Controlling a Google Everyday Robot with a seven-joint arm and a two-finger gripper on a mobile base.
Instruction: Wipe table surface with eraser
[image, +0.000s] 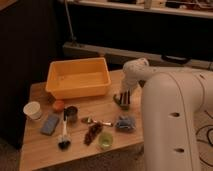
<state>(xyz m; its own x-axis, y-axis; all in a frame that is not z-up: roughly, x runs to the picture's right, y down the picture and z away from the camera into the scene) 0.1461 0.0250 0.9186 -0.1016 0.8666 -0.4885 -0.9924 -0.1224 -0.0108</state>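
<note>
Centrally, the light-brown wooden table surface (40, 155) spans the foreground, crowded with small items. The robot's dark two-finger gripper (121, 99) points straight down near the table's right edge, fingers together, its tips towards a small green object (122, 105). Whether it pinches that object is unclear. The vertical pose suits pressing down on the wood.

The blue-grey rectangular pad (50, 124), probably the eraser, lies well apart at the left, beside a white paper cup (33, 110).

An orange plastic bin (77, 90) fills the far side. A white-handled brush (64, 134), a crumpled blue bag (125, 123) and a small green cup (105, 140) would obstruct any sweep.
</note>
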